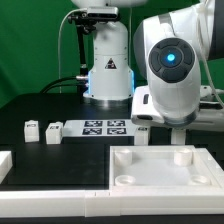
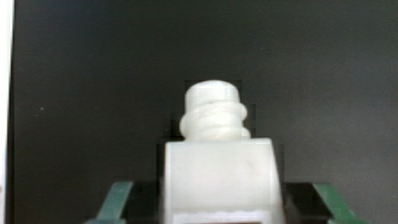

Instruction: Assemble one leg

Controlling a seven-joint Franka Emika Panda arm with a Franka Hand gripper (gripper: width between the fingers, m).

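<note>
The leg (image 2: 222,170) is a white block-shaped post with a rounded threaded tip. In the wrist view it lies between my gripper's (image 2: 221,200) green fingers (image 2: 125,200), with a black finger pad against each side of it. The gripper is closed on it and touches it. In the exterior view the gripper (image 1: 146,132) is low behind the large white panel (image 1: 165,170), and the leg's tag (image 1: 143,128) shows just under the hand. Two more small legs (image 1: 53,132) stand at the exterior view's left, and a third right of the middle, beside the hand.
The marker board (image 1: 104,127) lies on the black table in front of the robot base. The panel with round corner sockets fills the front right. Another white part (image 1: 4,165) lies at the front left edge.
</note>
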